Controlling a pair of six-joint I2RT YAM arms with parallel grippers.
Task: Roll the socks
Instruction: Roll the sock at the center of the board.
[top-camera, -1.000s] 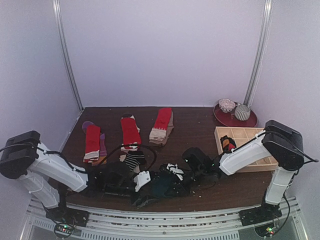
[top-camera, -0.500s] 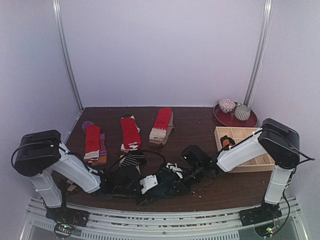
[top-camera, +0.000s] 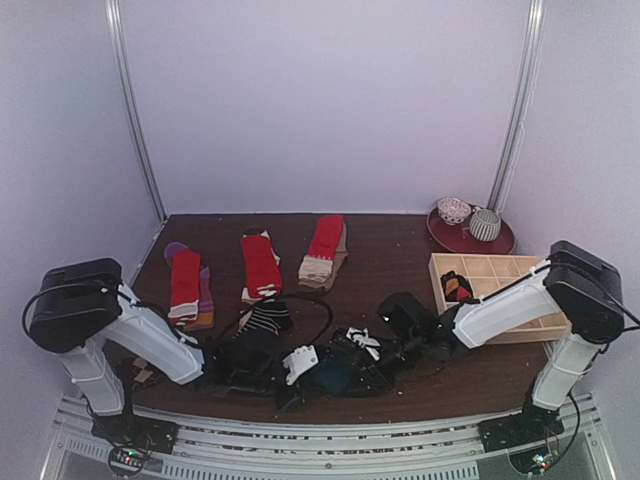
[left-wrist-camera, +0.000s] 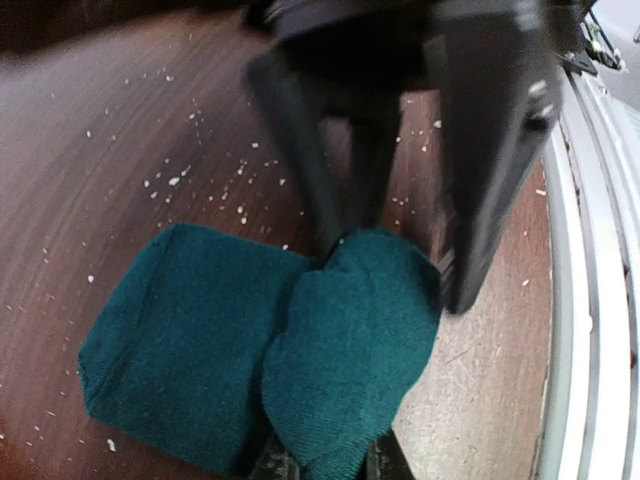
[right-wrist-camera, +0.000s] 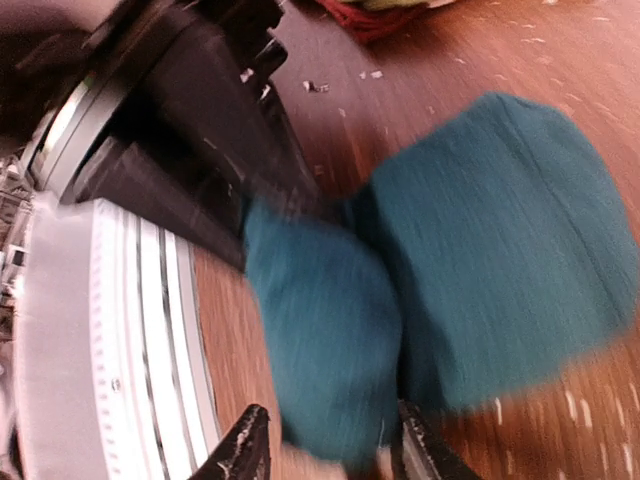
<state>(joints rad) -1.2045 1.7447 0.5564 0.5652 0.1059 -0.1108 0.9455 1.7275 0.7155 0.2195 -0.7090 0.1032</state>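
A dark teal sock (left-wrist-camera: 190, 330) lies folded near the table's front edge, small and dark in the top view (top-camera: 335, 372). My left gripper (left-wrist-camera: 325, 465) is shut on its rounded near lobe, fabric pinched between the fingertips; from above it sits at the sock's left (top-camera: 298, 365). My right gripper (right-wrist-camera: 330, 455) faces it from the other side (top-camera: 365, 345), jaws apart around the same lobe (right-wrist-camera: 320, 340), with a gap beside one finger. That view is blurred. The other socks lie flat farther back: red-and-purple (top-camera: 187, 285), red (top-camera: 260, 262), red-and-beige (top-camera: 322, 250), striped (top-camera: 265, 318).
A wooden compartment box (top-camera: 500, 270) stands at the right with a rolled sock (top-camera: 455, 287) in one cell. Behind it a red plate (top-camera: 495, 243) carries two bowls. The metal rail (right-wrist-camera: 110, 330) of the table's front edge runs close beside the teal sock.
My left gripper has closed on the teal sock's lobe. My right gripper has opened and pulled back a little to the right.
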